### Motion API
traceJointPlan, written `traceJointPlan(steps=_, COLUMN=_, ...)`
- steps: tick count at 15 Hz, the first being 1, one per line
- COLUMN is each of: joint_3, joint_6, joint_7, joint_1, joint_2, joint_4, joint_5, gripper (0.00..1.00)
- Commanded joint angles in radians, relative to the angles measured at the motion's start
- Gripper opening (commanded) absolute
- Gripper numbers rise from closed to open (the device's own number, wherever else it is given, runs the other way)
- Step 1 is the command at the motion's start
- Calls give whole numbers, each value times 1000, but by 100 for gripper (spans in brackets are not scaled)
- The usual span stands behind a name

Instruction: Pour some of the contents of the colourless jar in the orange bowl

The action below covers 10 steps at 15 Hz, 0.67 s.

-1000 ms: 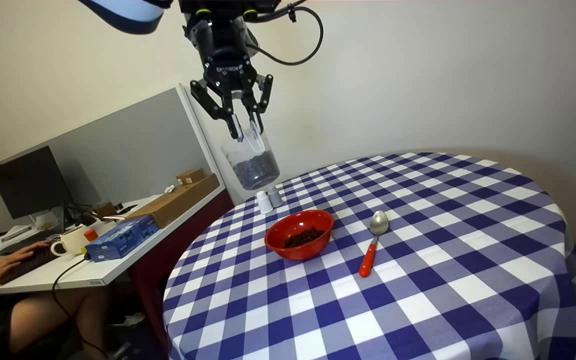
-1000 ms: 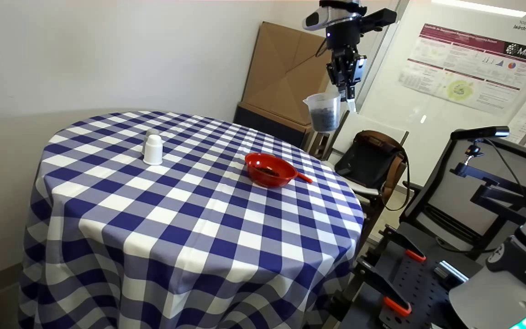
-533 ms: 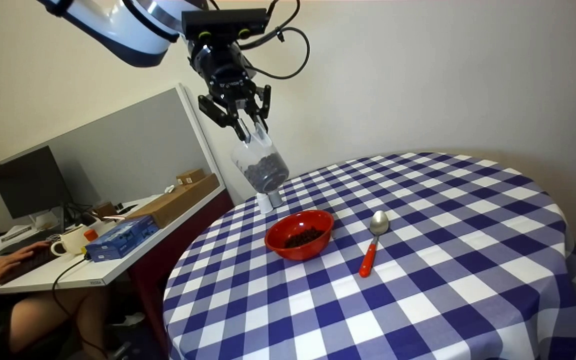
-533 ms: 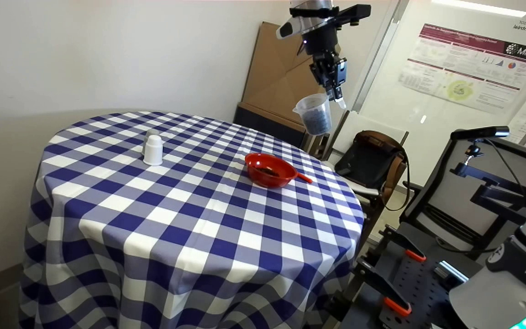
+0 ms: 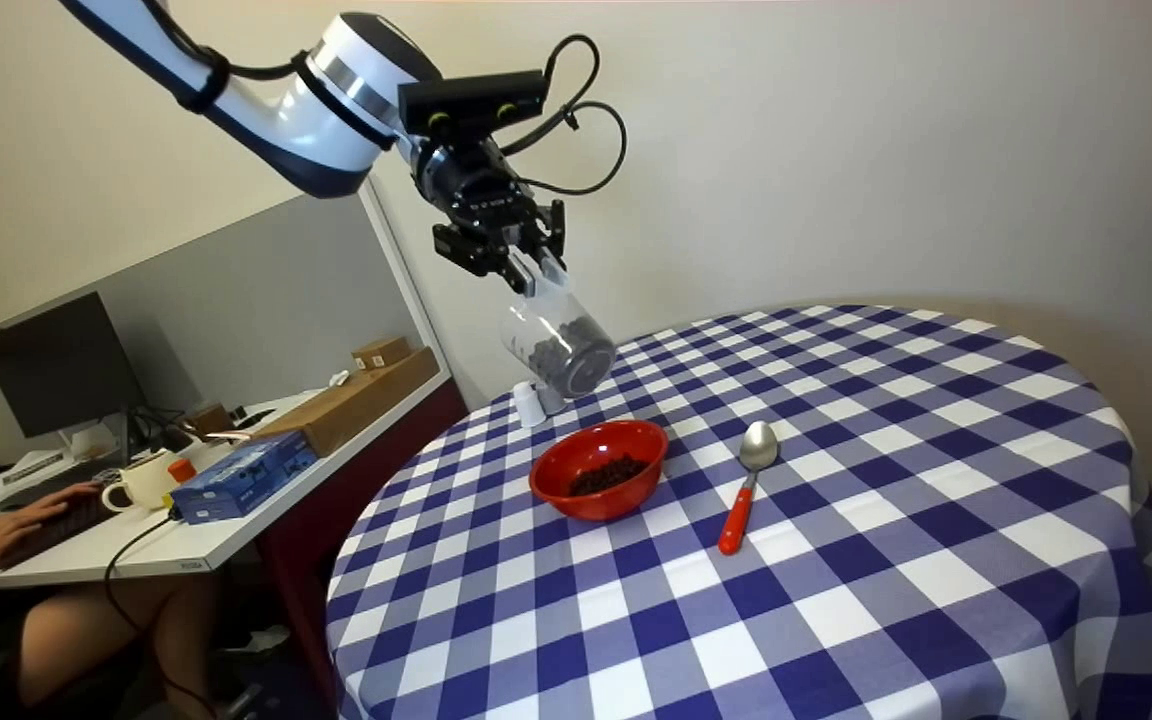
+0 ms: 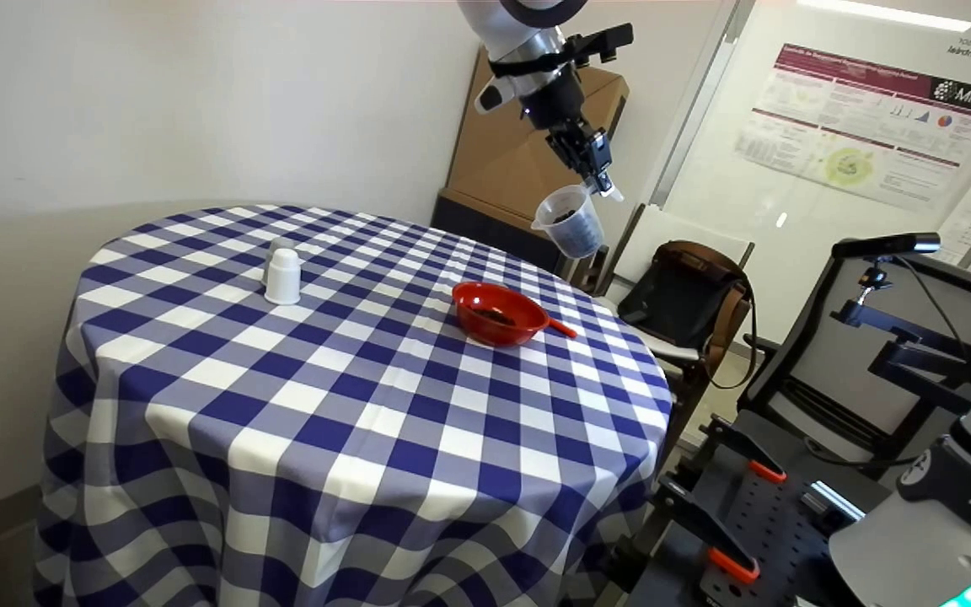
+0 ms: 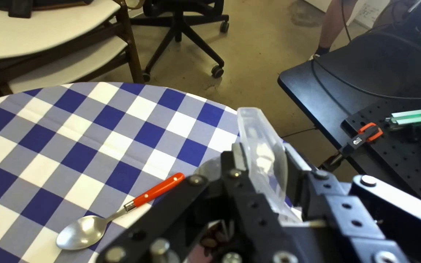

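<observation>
The pour appears partly complete at most. The orange bowl (image 5: 601,508) stands upright on the table (image 5: 836,600) and contains dark pieces (image 5: 606,474); whether these originate from the colourless jar (image 5: 558,337) cannot be verified. The jar is suspended above table level, tilted, and a quantity of the contents (image 5: 581,363) lies toward its base. In an exterior view, the mouth (image 6: 555,207) faces up and toward the bowl's side; no falling material is visible. Remaining work, by judgement: if the quantity in the bowl is insufficient, align the mouth over the bowl and increase the tilt; otherwise, level the jar and set it down. The tool (image 5: 542,276) is clamped on the jar's handle (image 7: 263,157); the wrist view shows the fingers (image 7: 228,163) on either side of it. In an exterior view, the arm (image 5: 326,140) enters from the upper left, its wrist bent so that the tool slants downward and the jar hangs below it, higher than the bowl.
</observation>
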Motion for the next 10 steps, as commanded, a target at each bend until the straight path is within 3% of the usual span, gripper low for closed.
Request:
traceJointPlan(steps=1, joint_3=13, joint_6=-101, joint_7=28, joint_1=22, joint_2=101, joint_4=99, joint_5=-84, gripper=8)
traceJointPlan(steps=10, joint_3=48, joint_6=-203, joint_7=105, joint_1=83, joint_2=237, joint_4=157, joint_5=-271, gripper=8)
